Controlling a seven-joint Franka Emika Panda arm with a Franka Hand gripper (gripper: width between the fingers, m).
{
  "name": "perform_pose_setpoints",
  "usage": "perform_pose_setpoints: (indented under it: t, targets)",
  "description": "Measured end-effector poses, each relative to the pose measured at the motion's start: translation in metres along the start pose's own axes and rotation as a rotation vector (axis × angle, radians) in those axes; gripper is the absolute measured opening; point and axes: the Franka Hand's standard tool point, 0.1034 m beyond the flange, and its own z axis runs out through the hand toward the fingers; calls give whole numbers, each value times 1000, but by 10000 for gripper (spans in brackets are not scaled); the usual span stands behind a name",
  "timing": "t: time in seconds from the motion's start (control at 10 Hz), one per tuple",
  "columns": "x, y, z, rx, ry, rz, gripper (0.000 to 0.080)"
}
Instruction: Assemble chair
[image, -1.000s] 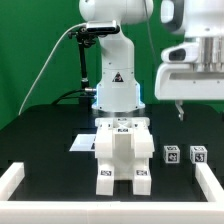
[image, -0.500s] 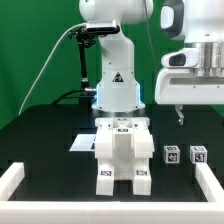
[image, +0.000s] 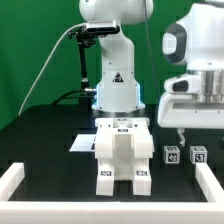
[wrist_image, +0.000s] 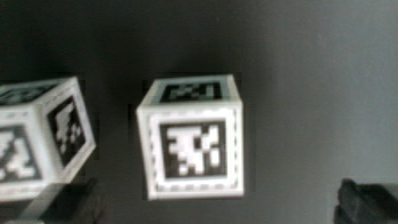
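White tagged plastic block (wrist_image: 192, 140) by end of white frame, the exterior view's right; gripper (image: 183, 132) spread above. Likely pick step: descend, clamp.

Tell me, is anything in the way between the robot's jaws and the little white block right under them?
Nothing visible is. The gripper hangs above the small white plastic cube with black-and-white tags, jaws open, only air between. A second matching cube sits beside it, apart.
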Motion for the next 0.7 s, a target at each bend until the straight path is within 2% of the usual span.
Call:
perform_pose_setpoints:
  t: [0.4,0.5,0.7]
  targets:
    - [-8,-2,16,-11,-20,-13,649]
    - [-8,-2,16,-11,-20,-16,649]
    - [-8,-2,16,-11,-21,-17,377]
